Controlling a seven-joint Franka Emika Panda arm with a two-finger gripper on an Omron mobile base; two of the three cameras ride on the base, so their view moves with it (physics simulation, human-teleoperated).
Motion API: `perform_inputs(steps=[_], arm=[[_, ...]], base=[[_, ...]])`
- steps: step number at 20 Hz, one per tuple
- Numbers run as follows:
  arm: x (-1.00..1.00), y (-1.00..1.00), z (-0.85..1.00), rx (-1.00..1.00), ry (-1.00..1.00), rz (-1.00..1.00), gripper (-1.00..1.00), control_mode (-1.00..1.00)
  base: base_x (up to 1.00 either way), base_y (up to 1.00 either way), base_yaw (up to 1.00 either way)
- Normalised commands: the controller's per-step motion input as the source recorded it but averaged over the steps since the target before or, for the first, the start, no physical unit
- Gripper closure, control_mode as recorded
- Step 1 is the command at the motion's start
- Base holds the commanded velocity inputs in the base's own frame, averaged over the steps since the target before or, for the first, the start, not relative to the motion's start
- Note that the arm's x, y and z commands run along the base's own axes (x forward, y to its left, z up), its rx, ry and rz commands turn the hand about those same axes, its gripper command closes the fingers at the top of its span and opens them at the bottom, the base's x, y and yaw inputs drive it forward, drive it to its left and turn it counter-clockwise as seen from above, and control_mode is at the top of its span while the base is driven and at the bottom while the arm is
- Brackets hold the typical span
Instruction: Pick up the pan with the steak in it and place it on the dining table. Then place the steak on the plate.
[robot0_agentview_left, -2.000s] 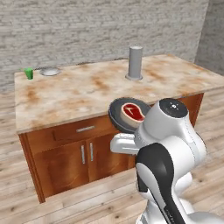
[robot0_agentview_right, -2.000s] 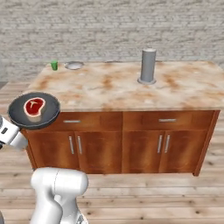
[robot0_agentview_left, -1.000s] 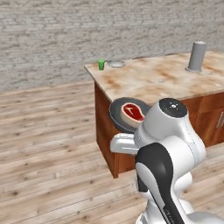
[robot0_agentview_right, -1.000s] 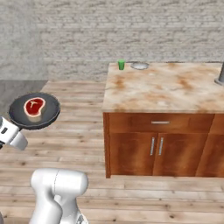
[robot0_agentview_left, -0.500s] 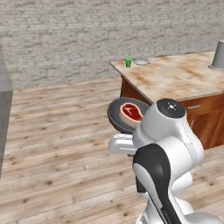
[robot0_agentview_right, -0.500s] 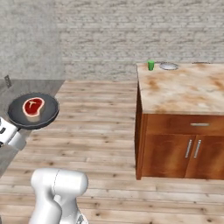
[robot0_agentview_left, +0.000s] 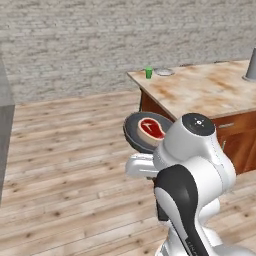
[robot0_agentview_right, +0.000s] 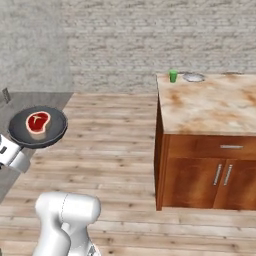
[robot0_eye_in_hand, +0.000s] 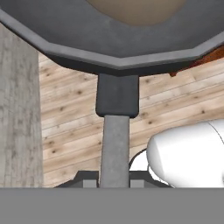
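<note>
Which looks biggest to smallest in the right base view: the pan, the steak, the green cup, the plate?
1. pan
2. steak
3. plate
4. green cup

The pan and steak are nearer the camera, so steak versus plate is unsure.

Since two seconds ago our base has turned, so both base views have swung: the dining table (robot0_agentview_right: 210, 107) has shifted from centre frame toward 3 o'clock, and open wood floor (robot0_agentview_right: 110, 145) has replaced it at centre.
</note>
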Motion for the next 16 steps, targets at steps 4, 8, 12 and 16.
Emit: perform_inputs(steps=[4, 8, 12, 16], arm=[[0.00, 0.00, 0.00, 0.00, 0.00, 0.00, 1.00, 1.00], [0.00, 0.00, 0.00, 0.00, 0.00, 0.00, 1.00, 1.00], [0.00, 0.00, 0.00, 0.00, 0.00, 0.00, 1.00, 1.00], [0.00, 0.00, 0.00, 0.00, 0.00, 0.00, 1.00, 1.00]], base=[[0.77, 0.39, -0.01], [0.84, 0.51, -0.01], [0.91, 0.58, -0.01], [1.00, 0.57, -0.03]])
